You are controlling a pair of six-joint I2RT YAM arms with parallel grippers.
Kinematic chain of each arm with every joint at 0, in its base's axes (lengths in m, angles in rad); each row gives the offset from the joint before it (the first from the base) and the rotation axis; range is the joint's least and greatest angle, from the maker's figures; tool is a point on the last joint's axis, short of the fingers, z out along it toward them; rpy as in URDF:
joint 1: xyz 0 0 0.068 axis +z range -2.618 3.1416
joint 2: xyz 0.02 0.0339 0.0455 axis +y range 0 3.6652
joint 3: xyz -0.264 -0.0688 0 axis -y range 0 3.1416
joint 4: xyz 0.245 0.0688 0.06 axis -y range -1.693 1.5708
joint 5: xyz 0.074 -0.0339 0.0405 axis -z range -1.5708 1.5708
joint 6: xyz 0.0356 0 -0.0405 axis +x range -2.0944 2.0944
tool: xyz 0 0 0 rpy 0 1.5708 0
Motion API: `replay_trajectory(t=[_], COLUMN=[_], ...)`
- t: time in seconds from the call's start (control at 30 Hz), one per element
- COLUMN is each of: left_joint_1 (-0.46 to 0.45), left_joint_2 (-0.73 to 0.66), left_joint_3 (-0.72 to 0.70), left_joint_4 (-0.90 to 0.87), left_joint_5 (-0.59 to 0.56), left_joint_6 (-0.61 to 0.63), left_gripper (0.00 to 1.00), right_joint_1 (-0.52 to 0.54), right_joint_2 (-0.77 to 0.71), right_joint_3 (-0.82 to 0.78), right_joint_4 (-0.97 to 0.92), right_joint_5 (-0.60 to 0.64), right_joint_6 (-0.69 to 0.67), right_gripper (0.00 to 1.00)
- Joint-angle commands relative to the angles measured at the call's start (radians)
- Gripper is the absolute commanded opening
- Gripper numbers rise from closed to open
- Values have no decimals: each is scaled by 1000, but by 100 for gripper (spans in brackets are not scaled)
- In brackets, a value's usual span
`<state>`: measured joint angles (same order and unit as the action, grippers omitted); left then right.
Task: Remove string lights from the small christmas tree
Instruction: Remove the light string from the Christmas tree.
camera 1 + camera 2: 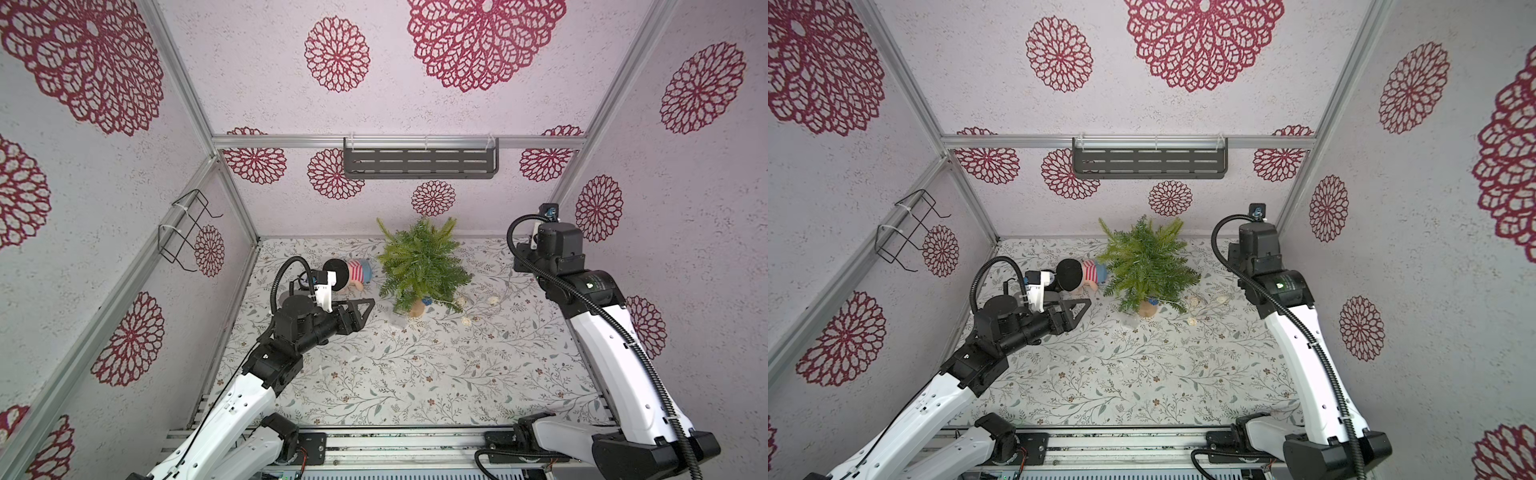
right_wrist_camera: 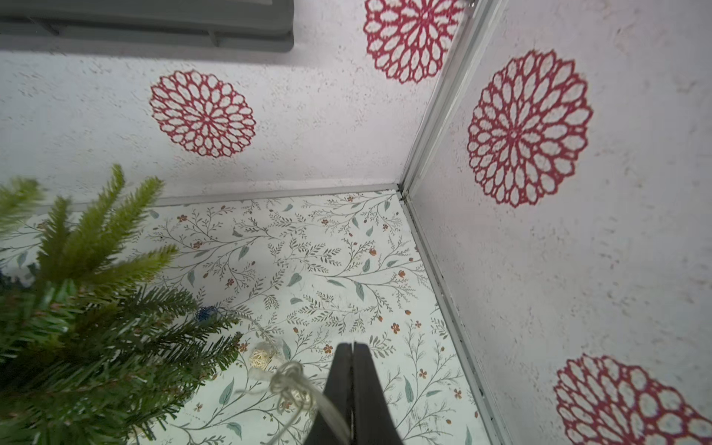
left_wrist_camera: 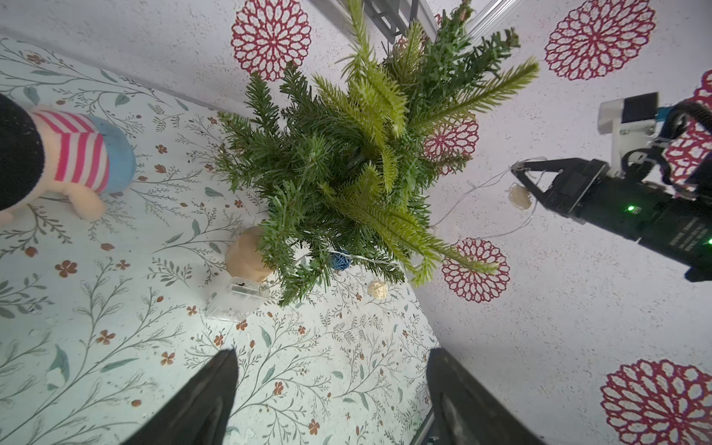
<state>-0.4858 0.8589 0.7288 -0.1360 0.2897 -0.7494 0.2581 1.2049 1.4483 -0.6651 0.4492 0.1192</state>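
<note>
The small christmas tree (image 1: 422, 266) (image 1: 1146, 266) stands on its tan stump near the back wall. The string lights trail from its lower branches: a blue ball (image 3: 341, 260), a cream ball (image 3: 377, 289) on the floor and a clear box (image 3: 235, 298) by the stump. Their thin wire (image 3: 481, 185) rises to my right gripper (image 3: 515, 168), which is raised right of the tree. In the right wrist view that gripper (image 2: 351, 345) is shut, with a knotted loop of wire (image 2: 289, 379) running into its side. My left gripper (image 3: 331, 358) (image 1: 369, 305) is open and empty, raised left of the tree.
A doll (image 1: 353, 272) in a striped top lies on the floor between the tree and my left wrist. A dark shelf (image 1: 419, 162) hangs on the back wall, a wire basket (image 1: 187, 228) on the left wall. The right wall stands close to my right arm.
</note>
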Motion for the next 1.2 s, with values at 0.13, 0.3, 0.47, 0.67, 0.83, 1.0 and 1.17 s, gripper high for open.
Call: replay_trajectory(t=[0.13,0.3,0.47,0.67,0.83,1.0,1.17], left_joint_1=[-5,-5,-5,-5,-5,-5,-5], left_joint_2=[5,31,42,53,76,84,90], left_joint_3=[-47,-49,-50,-58,-54,-51,-49], left_joint_4=[63,78,84,100,107,107,107], left_joint_5=[-27,-18,-16,-20,-12,-12,-12], left_joint_6=[-40,-51,-63,-75,-77,-76,-75], left_gripper=[81,81,81,81,81,81,81], right_joint_1=[-25,-48,-71,-80,-83,-82,-83], right_joint_2=[-60,-31,-6,21,39,31,-27], right_joint_3=[-273,-441,-568,-689,-766,-786,-788], right_joint_4=[116,194,277,371,426,410,344], right_joint_5=[-36,-90,-88,-146,-186,-188,-187], right_joint_6=[177,281,360,437,491,520,535], right_gripper=[0,0,0,0,4,28,48])
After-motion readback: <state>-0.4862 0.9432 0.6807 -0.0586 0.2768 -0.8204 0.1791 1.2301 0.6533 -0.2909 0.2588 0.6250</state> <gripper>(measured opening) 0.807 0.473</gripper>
